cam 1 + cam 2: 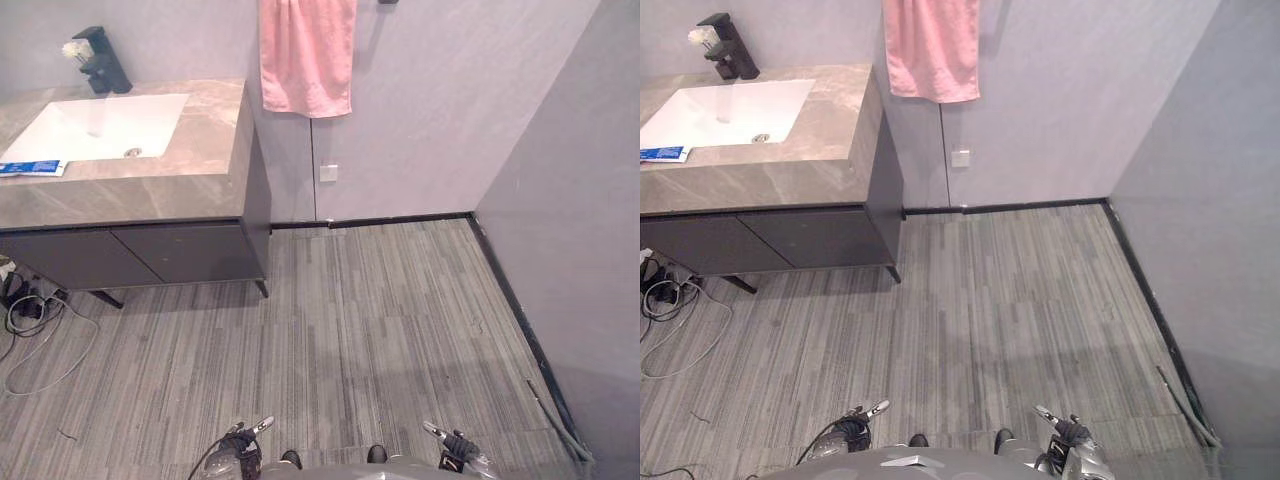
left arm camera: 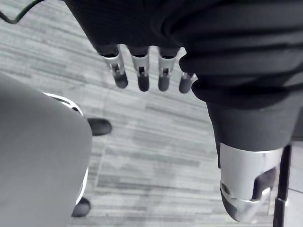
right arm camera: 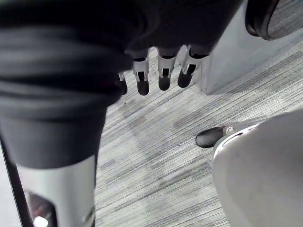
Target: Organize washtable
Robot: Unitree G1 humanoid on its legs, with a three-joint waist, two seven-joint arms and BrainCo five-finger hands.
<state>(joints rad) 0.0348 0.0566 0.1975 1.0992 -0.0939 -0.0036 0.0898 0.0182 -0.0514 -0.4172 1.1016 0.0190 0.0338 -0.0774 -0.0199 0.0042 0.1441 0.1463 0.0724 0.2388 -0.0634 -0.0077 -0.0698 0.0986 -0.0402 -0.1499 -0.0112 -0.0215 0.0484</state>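
Left hand (image 2: pixel 141 75) and right hand (image 3: pixel 164 74) are hanging over bare floor (image 1: pixel 400 320), fingers straight and holding nothing. Tube (image 1: pixel 30 167) is lying near the washtable (image 1: pixel 195 150) front-left edge.

Washtable against the far wall
Grey stone worktop (image 1: pixel 195 170) holds a white sunken basin (image 1: pixel 100 125) and a black tap (image 1: pixel 103 62) behind it; a blue-and-white pack (image 1: pixel 32 167) lies flat at the basin's front edge.

The countertop (image 1: pixel 190 150) looked like smooth veined stone, the basin (image 1: pixel 100 125) glossy white, the tap (image 1: pixel 103 62) matt black, the towel (image 1: pixel 306 55) soft pink cloth.
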